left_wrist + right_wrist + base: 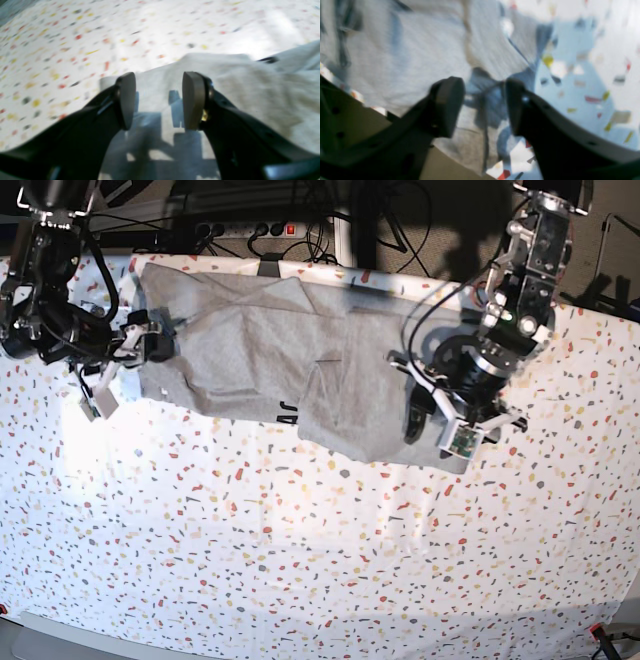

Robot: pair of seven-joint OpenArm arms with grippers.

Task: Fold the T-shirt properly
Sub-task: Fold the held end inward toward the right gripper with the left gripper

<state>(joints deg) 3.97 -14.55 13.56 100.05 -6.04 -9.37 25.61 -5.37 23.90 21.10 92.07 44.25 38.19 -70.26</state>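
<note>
Overhead, both grippers, left gripper and right gripper, gape empty above the crumpled grey T-shirt on a speckled tablecloth.

Both wrist views were blurred. The T-shirt was cut off at the right edge of the left wrist view, and its black lettering was mostly hidden in a fold and could not be read.

place: lab | evidence: power strip, cables, speckled tablecloth
</note>
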